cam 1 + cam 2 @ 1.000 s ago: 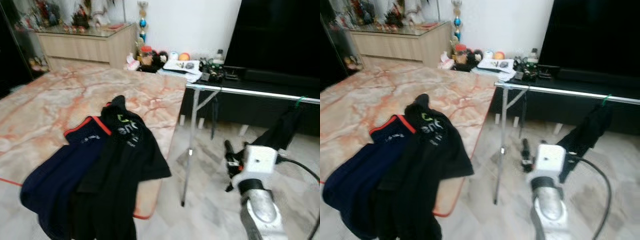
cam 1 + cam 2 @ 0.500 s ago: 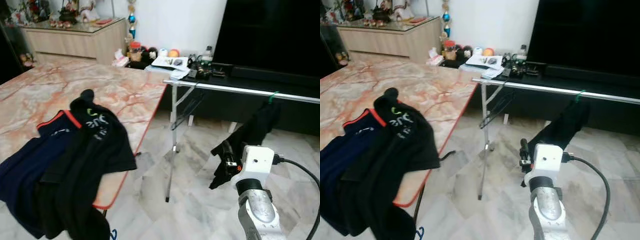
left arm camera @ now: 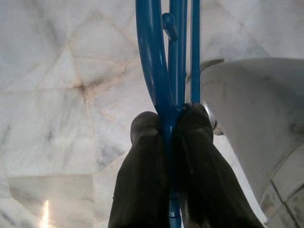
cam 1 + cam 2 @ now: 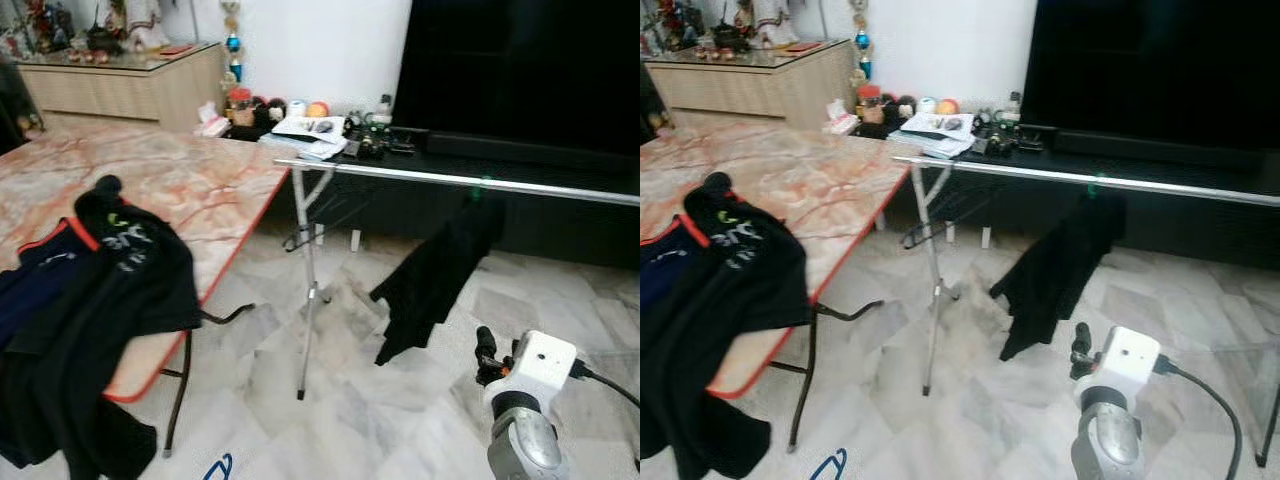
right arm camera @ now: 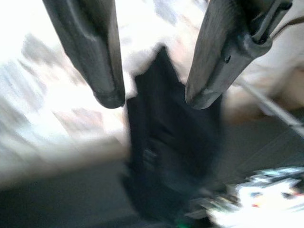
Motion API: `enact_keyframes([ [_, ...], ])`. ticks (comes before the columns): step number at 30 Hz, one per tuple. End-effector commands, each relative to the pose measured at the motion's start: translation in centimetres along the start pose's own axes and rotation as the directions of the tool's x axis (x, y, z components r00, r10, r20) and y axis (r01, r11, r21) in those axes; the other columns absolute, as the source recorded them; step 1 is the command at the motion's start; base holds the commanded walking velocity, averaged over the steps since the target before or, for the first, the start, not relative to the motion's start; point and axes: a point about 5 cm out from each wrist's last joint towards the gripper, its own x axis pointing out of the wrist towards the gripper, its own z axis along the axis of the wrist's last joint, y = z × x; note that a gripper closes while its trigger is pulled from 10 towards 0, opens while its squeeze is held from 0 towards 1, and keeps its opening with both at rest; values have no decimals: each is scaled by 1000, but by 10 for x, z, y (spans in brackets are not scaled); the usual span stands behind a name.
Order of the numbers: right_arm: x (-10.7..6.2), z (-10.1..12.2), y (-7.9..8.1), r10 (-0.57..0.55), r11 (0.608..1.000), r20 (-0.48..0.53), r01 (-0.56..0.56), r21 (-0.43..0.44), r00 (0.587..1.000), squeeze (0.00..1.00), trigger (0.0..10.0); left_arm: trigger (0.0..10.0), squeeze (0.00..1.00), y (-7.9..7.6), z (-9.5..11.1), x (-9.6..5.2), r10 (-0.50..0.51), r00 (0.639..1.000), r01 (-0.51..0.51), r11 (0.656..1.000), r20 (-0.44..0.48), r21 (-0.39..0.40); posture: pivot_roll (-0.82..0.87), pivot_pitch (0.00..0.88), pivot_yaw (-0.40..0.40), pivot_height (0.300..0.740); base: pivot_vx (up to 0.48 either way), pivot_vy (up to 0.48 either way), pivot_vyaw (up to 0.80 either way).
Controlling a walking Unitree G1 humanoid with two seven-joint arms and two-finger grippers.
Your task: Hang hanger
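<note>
Pale lettering and a green mark on the black shirt [image 4: 120,290] at the left, too blurred to read. Draped over the near right corner of the marble-patterned bench [image 4: 190,180], beside a navy garment [image 4: 35,290] with an orange-red collar, both cut off by the frame's left and bottom edges.

Left tool [image 3: 168,123] clamped tight on the blue hanger [image 3: 164,71], fingers [image 3: 142,166] pressed either side of its thin bars. Long axis of the visible part running straight out along the fingers, away over the grey-veined marble floor [image 4: 400,400]; hook and full outline cut off, so facing hard to judge. A small blue tip of it [image 4: 222,466] at the bottom edge of the head view, near the bench leg.

Right tool [image 5: 152,99] spread wide and holding nothing, low at the near right, white wrist block [image 4: 535,365] above the silver arm. Beyond its fingertips, smeared by motion, a black garment [image 4: 435,280] hanging from the chrome rail [image 4: 450,180] by a green hook. An empty dark hanger [image 4: 320,225] on the rail's left end, near the folding leg, faint. Far behind, a large dark screen, a low dark shelf with papers and clutter, and a pale wooden cabinet at the far left.
</note>
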Motion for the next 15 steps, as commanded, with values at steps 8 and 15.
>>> enact_keyframes([
  [8, 2, -14, 0, -10, 1000, -37, 10, 12, 999, 0, 10000, 10000, 0, 2, -3, -1, 0, 1000, 0, 1000, -10, 8, 99, 14, 25, 740, 0, -306, -300],
  [15, 3, -22, 0, -13, 1000, -58, 13, 5, 998, 0, 10000, 10000, 0, 3, -2, -1, 3, 1000, -3, 1000, -4, 25, 101, 14, 31, 740, 0, -305, 0],
])
